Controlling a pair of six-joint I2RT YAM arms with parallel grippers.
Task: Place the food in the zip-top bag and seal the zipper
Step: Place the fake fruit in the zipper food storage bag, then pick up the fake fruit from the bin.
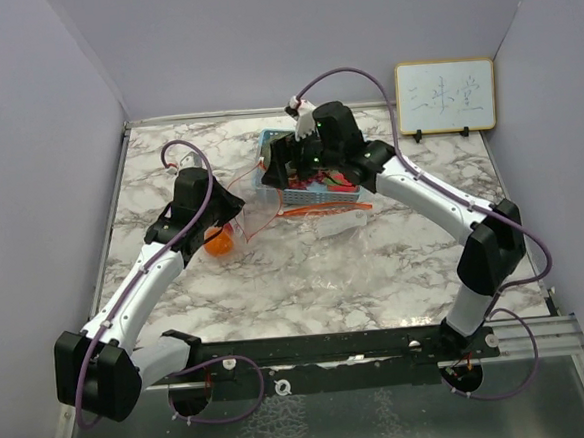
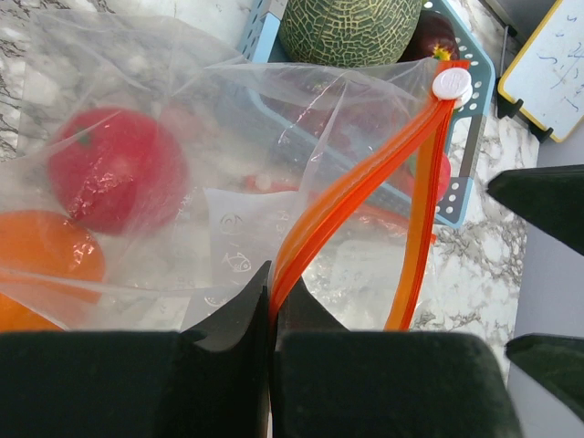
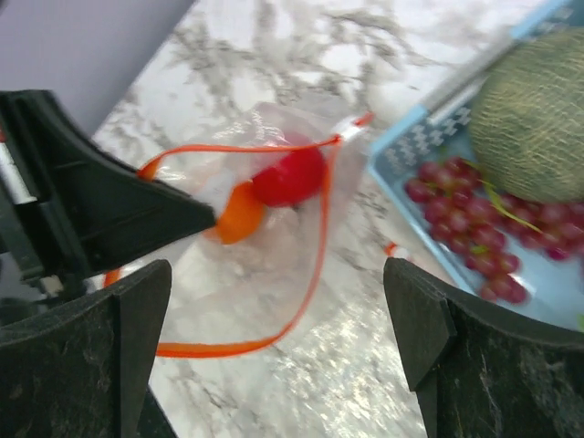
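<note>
My left gripper (image 2: 272, 297) is shut on the orange zipper strip (image 2: 351, 187) of the clear zip-top bag (image 2: 182, 119), whose mouth is open. A white slider (image 2: 452, 84) sits at the far end of the zipper. A red apple (image 2: 114, 169) and an orange (image 2: 41, 251) lie inside the bag. My right gripper (image 3: 278, 333) is open and empty, hovering between the bag and the blue basket (image 3: 411, 137). The grey-green melon (image 3: 534, 119) and small red pieces (image 3: 474, 228) lie in the basket. A dark purple fruit (image 2: 433, 36) lies beside the melon (image 2: 351, 27).
The blue mesh basket (image 1: 270, 185) stands at the middle back of the marble table, under my right gripper (image 1: 281, 170). A small whiteboard (image 1: 445, 96) leans on the back right wall. Purple walls close in the left, back and right sides.
</note>
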